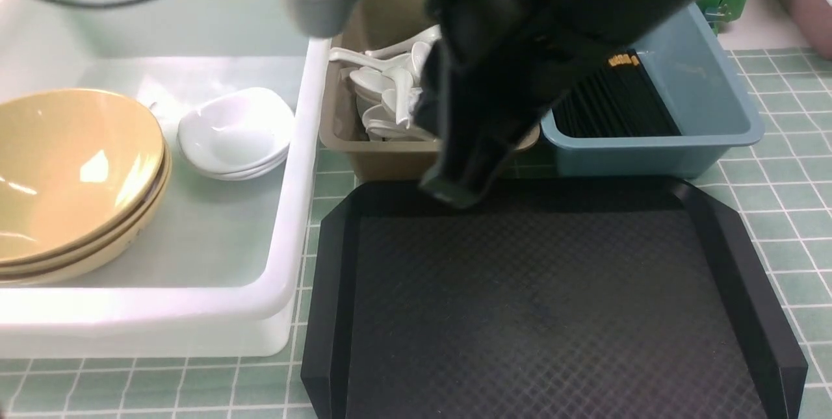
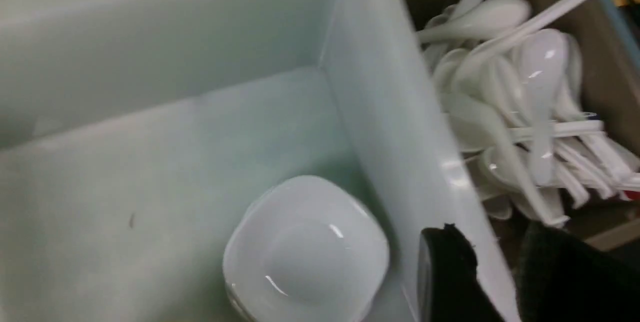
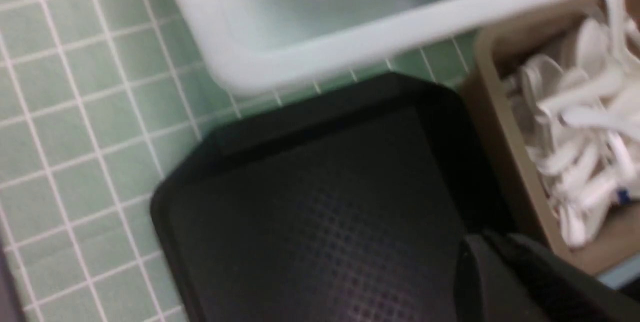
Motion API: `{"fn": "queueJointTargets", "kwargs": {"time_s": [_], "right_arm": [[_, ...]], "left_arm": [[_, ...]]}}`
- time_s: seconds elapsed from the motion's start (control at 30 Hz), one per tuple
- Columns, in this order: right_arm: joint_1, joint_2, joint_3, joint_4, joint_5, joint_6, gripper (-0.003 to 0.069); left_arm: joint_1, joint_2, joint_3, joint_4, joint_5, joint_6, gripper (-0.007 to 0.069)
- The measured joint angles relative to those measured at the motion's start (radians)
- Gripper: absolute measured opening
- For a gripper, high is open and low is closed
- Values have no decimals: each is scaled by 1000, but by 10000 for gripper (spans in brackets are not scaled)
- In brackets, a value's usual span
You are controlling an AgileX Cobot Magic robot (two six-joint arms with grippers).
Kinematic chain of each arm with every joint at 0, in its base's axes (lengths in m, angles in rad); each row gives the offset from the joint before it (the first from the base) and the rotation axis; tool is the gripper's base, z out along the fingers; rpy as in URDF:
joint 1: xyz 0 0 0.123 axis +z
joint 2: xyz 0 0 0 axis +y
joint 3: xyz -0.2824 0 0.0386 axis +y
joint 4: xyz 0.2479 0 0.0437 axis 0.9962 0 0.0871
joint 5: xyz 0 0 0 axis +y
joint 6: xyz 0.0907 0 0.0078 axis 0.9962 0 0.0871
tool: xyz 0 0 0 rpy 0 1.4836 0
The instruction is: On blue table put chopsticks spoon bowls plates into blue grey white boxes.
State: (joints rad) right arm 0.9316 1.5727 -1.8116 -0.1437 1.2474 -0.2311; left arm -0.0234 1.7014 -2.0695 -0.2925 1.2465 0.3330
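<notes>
Sorting looks finished: the tray (image 1: 552, 302) is bare. The white box (image 1: 305, 146) holds about three stacked bowls (image 1: 71, 165) and three plates (image 1: 234, 130). The grey box (image 1: 338, 133) holds spoons (image 1: 383, 88), the blue box (image 1: 708, 94) chopsticks (image 1: 617, 101), both too many to count. The right fingers (image 1: 455, 188) hang over the tray's far edge and the left fingers (image 2: 445, 272) over the white box's wall. The left are slightly open, I cannot tell how open the right are, and no load shows.

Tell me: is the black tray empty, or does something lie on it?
Empty: the black tray shows only bare patterned surface; an arm hides part of its far edge.
</notes>
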Motion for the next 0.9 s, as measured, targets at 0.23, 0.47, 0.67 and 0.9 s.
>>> {"fn": "queueJointTargets", "kwargs": {"time_s": [0.23, 0.47, 0.67, 0.9], "right_arm": [[-1, -154, 167, -8, 6, 52, 78], [-1, -439, 456, -8, -86, 128, 87], [-1, -643, 664, -7, -295, 157, 90], [-1, -852, 886, 0, -552, 165, 96]], "left_arm": [[-136, -217, 100, 140, 14, -51, 2], [-139, -590, 593, 200, -5, -96, 2], [-139, -925, 1019, 211, -157, -118, 2], [-139, -1331, 1407, 211, -363, -132, 2]]}}
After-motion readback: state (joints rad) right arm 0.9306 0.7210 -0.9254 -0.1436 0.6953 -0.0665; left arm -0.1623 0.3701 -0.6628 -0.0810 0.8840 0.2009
